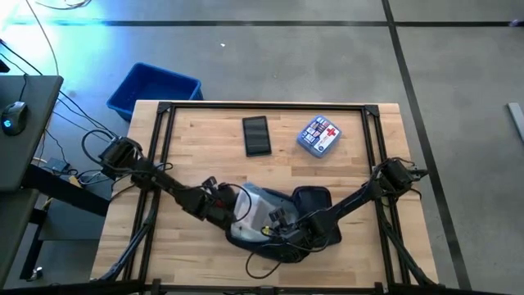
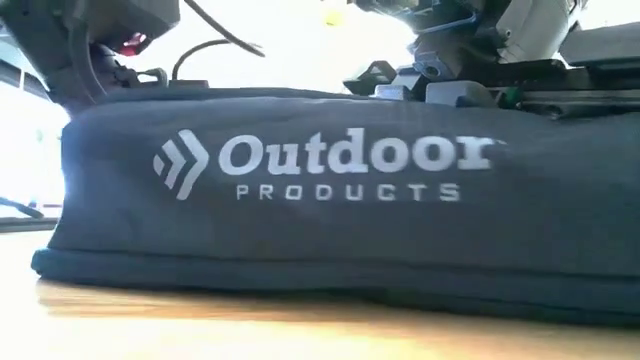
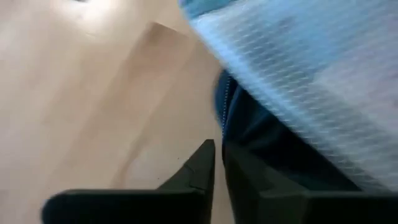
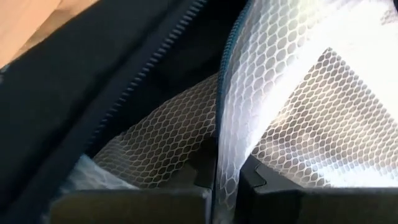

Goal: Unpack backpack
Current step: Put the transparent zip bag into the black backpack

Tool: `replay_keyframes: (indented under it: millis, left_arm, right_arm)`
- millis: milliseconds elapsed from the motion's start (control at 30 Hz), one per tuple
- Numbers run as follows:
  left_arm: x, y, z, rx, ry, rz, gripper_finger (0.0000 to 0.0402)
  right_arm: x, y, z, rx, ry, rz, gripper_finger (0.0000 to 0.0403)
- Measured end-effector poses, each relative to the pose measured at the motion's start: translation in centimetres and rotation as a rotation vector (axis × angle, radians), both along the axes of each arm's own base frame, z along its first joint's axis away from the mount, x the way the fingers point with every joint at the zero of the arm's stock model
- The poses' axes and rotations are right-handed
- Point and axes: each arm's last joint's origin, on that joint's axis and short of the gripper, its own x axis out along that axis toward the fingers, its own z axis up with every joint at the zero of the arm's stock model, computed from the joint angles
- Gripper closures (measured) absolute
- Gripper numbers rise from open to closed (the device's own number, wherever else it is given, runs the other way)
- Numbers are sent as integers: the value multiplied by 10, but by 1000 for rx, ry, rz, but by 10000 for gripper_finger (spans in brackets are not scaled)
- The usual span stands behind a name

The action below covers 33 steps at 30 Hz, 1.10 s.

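The dark navy backpack lies flat on the wooden table near its front edge. In the low view its side, printed "Outdoor Products", fills the picture. Its opening shows pale mesh and a light lining. My left gripper is at the backpack's left rim, and its fingers are shut. My right gripper reaches into the opening from the right, and it is shut on the mesh. My left gripper has the backpack's dark zipper edge running into the narrow gap between its two fingertips, at the left rim of the opening. It slants down from the table's left. The edge is low, next to the tabletop. My right gripper pinches the teal-trimmed edge of the white mesh pocket inside the backpack between its two fingers. It comes slanting down from the table's right. The mesh edge stands up out of the fingers, one thin layer as far as shows.
A black phone and a small blue pouch with a red cross lie on the far half of the table. A bright-blue bin stands on the floor beyond the far left corner. A cable loops near the front edge.
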Motion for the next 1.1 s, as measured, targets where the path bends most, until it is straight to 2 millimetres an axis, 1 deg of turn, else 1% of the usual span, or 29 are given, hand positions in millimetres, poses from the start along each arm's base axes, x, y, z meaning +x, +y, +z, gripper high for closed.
replay_keyframes:
  millis: [167, 267, 367, 467, 533, 667, 733, 800, 933, 1000, 1100]
  left_arm:
    - [-5, 8, 0, 125, -1, 66, 400]
    - [-9, 5, 1, 166, -23, 86, 401]
    - [-13, -2, 5, 219, -70, 89, 401]
    - [-14, -11, 19, 296, -118, 85, 401]
    - [-15, -15, 31, 374, -135, 77, 401]
    - [-11, -25, 54, 439, -196, 76, 401]
    - [-8, -30, 61, 437, -208, 62, 401]
    - [-5, -34, 65, 409, -176, 32, 401]
    - [1, -40, 65, 239, -81, -28, 401]
    - [4, -45, 64, 198, -66, -83, 394]
    - [7, -46, 63, 166, -27, -146, 371]
  right_arm:
    - [-3, 6, 0, -41, -17, 48, 403]
    - [-6, 12, 1, -90, -42, 106, 403]
    - [-7, 18, 1, -97, -58, 166, 403]
    - [-6, 21, 2, -45, -61, 214, 403]
    - [-6, 25, 3, 13, -53, 284, 403]
    - [-6, 31, 5, 87, -60, 381, 403]
    - [-5, 31, 5, 79, -67, 379, 403]
    - [-4, 30, 5, 46, -82, 346, 403]
    - [-3, 27, 5, 3, -98, 306, 403]
    - [-3, 27, 5, 7, -97, 298, 403]
    - [-3, 26, 5, 3, -99, 293, 403]
